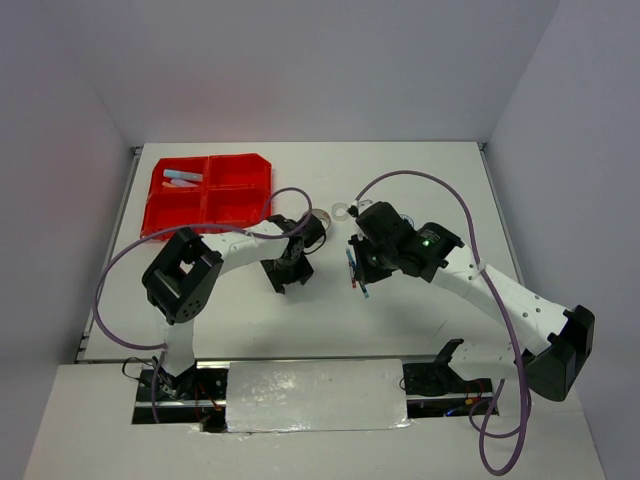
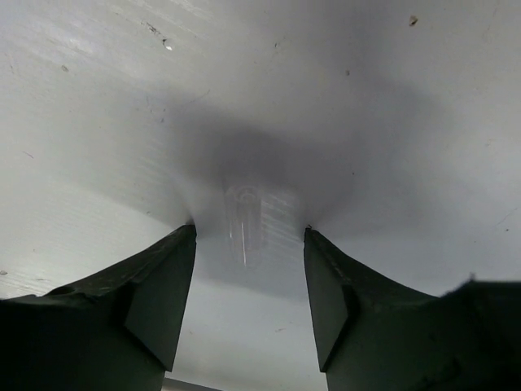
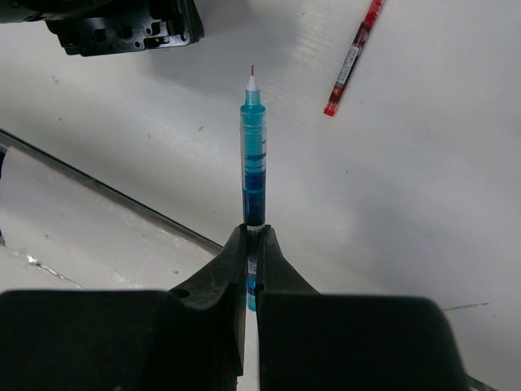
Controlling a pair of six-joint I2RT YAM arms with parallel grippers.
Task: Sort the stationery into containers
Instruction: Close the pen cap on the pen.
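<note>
Since the left tool (image 2: pixel 249 231) stands open astride a clear item (image 2: pixel 244 218) on the tabletop (image 2: pixel 391 122), with a gap at each finger, an uneven pinch could, I judge, squirt that slick piece out sideways; whether it is a tape ring I cannot tell. The right tool (image 3: pixel 254 238) is clamped on the blue pen (image 3: pixel 252 163) near its back end, so the long free length could swing or slip in the grip. The red bin (image 1: pixel 240 158) sits at the far left, with light-blue sticks (image 1: pixel 183 177) in its far-left compartment. The left arm (image 1: pixel 235 248) lies between the bin and the right tool and blocks a straight path. A red pen (image 3: pixel 352 61) lies near the blue pen's tip, and a clear ring (image 1: pixel 343 211) rests just beyond the right tool.
</note>
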